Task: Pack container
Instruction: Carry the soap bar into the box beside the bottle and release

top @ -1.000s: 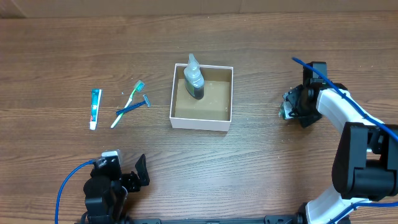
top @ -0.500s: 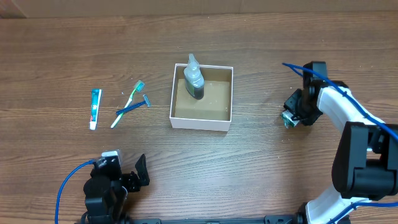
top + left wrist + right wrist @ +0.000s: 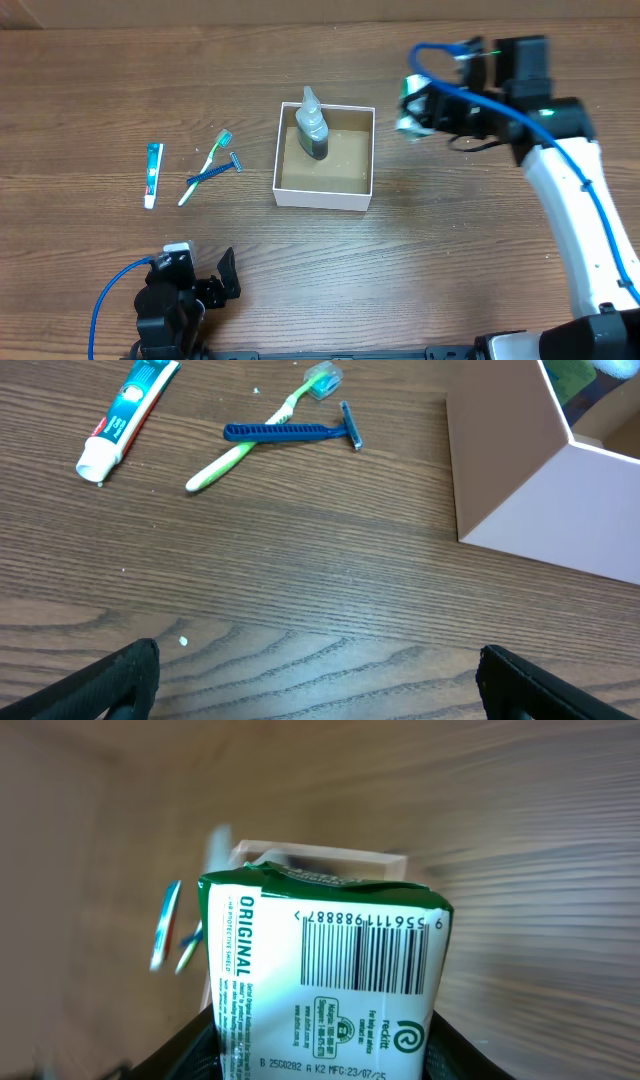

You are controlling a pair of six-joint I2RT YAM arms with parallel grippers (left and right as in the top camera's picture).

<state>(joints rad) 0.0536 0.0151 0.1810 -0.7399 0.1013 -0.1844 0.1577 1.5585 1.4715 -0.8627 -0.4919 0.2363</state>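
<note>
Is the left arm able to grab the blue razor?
Probably yes. The left gripper is open and empty, and only bare table lies between it and the razor. The razor crosses the toothbrush, so gripping may be fiddly.

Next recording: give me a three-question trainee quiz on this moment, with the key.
1. True or false: the container already holds a bottle.
2. What does the right end effector grip? A) a comb B) a white-and-green carton C) a sponge
3. Fill in: the blue razor crosses the green ____.
Key: 1 true; 2 B; 3 toothbrush.
</note>
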